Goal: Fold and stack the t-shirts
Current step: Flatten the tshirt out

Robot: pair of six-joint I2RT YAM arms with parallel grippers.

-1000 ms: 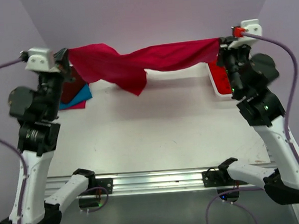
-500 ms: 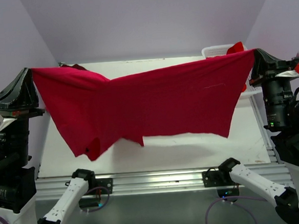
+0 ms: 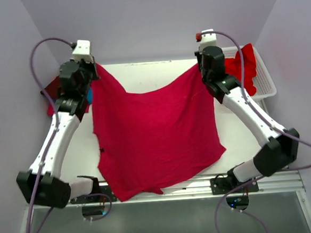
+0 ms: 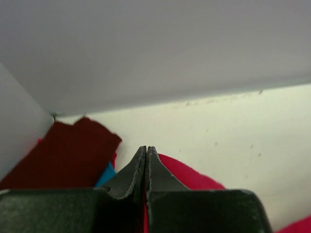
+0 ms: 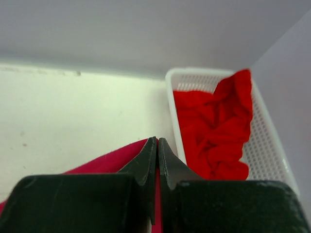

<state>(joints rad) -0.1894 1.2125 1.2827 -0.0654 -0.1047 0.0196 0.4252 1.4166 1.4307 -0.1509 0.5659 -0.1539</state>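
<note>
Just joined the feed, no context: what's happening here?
Both arms hold one crimson shirt spread over the table. The left end effector and the right end effector are each shut on a far corner of it. The rest drapes toward the near edge, not yet folded. A red shirt sits crumpled in the basket at far right. A maroon shirt and a teal shirt lie at the far left corner.

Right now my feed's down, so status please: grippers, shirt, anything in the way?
Left gripper and right gripper both shut on crimson shirt, far corners. Shirt spread over table. Maroon shirt beside left gripper, basket at right, neither blocking.
</note>
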